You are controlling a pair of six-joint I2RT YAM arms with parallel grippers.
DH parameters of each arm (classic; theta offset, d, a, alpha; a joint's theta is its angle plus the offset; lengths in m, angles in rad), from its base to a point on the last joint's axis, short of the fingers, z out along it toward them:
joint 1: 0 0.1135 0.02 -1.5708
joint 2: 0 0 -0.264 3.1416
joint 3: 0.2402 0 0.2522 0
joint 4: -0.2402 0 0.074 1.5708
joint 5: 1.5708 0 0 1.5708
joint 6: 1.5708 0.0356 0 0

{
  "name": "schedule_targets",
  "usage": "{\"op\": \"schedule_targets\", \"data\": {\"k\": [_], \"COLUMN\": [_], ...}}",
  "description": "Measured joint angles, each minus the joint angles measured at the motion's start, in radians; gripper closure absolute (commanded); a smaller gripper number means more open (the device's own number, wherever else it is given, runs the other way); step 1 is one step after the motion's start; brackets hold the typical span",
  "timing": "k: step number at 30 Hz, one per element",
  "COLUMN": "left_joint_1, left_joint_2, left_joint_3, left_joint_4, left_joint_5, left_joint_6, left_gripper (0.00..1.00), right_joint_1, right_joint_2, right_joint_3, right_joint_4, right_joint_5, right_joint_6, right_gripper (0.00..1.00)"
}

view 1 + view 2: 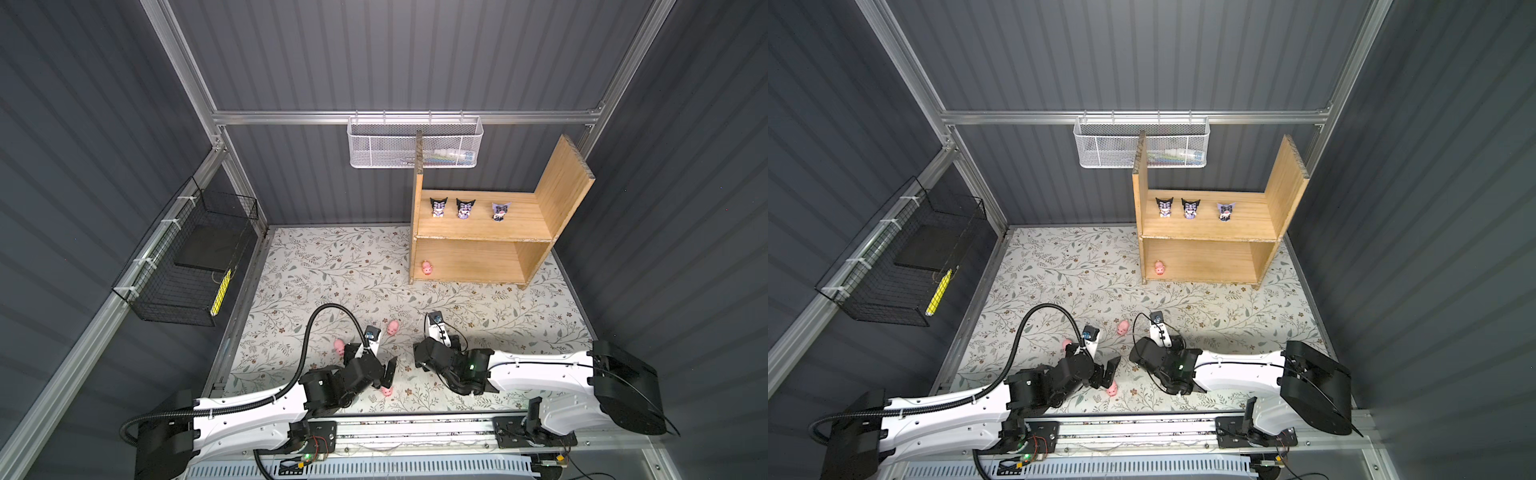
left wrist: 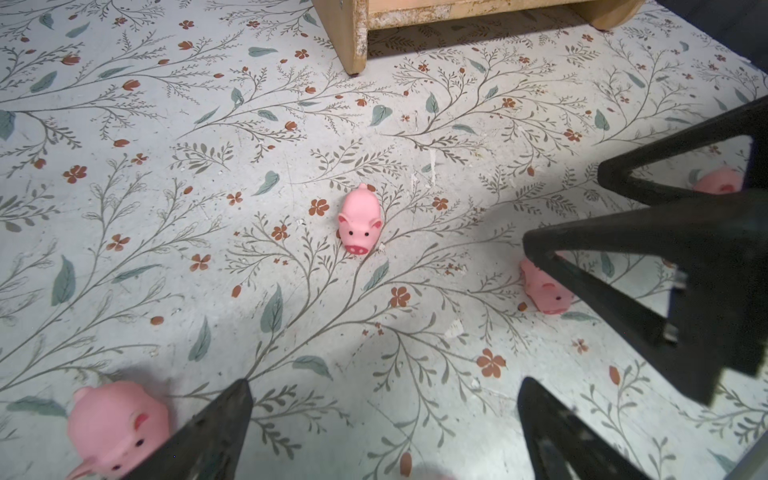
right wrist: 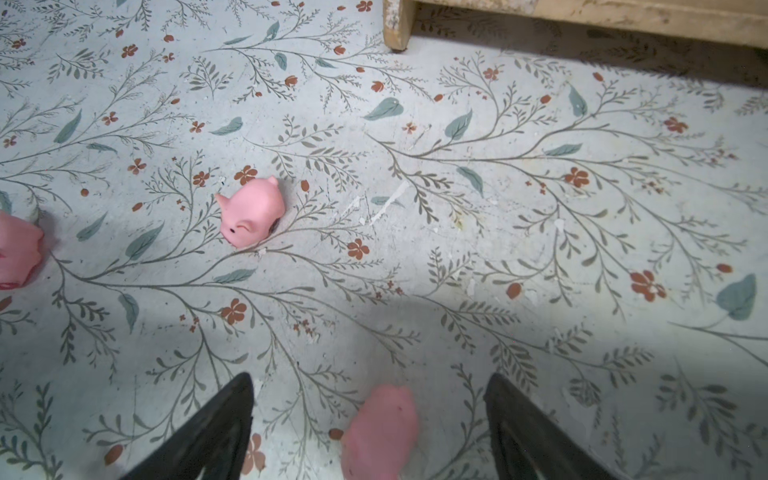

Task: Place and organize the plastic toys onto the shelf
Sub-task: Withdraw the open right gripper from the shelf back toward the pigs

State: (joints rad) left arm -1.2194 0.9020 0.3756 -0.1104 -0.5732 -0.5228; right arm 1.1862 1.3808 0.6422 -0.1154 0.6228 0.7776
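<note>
Tabletop paper printed with leafy sprigs and small red flowers spreads beneath both my arms. At its far right stands the light wooden open shelf. Its upper level carries three big-headed plastic figurines in a row: a black-hooded figurine, a second black-hooded figurine and a lavender-hooded figurine. Its lower level holds one small pink plastic pig, at the left end. A white mesh basket hangs on the rear rail with something pale lying flat inside; I cannot tell what. A black wire basket on the left wall holds a dark flat slab and a yellow strip. My left pincer stands open over bare paper, a loose pink pig ahead of it and a nearer pink pig beside one finger. My right pincer is spread wide as well: a blurred pink pig sits between its fingers with a gap on either side, ungripped.
</note>
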Motion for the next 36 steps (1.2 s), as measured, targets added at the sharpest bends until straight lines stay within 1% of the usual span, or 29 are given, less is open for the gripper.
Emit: {"op": "schedule_targets", "data": {"k": [7, 11, 15, 20, 28, 36], "left_joint_1": [-0.026, -0.029, -0.029, -0.029, -0.029, -0.029], "left_joint_2": [-0.202, -0.257, -0.262, -0.233, -0.188, -0.185], "left_joint_3": [0.005, 0.034, 0.07, 0.119, 0.13, 0.126], "left_joint_4": [-0.184, -0.286, -0.352, -0.392, -0.382, -0.364], "left_joint_5": [-0.042, -0.06, -0.064, -0.064, -0.064, -0.075], "left_joint_6": [-0.058, -0.089, -0.101, -0.103, -0.103, -0.103], "left_gripper": [0.0, 0.01, 0.0, 0.0, 0.0, 0.0], "right_joint_1": [0.028, 0.049, 0.068, 0.08, 0.085, 0.09], "right_joint_2": [-0.074, -0.084, -0.081, -0.053, 0.02, 0.073], "right_joint_3": [-0.108, -0.134, -0.134, -0.134, -0.134, -0.134], "right_joint_4": [-0.005, -0.006, -0.002, 0.015, 0.058, 0.097], "right_joint_5": [0.01, 0.01, 0.012, 0.018, 0.024, 0.026], "right_joint_6": [0.086, 0.121, 0.14, 0.154, 0.162, 0.166], "right_gripper": [0.19, 0.19, 0.18, 0.18, 0.19, 0.2]}}
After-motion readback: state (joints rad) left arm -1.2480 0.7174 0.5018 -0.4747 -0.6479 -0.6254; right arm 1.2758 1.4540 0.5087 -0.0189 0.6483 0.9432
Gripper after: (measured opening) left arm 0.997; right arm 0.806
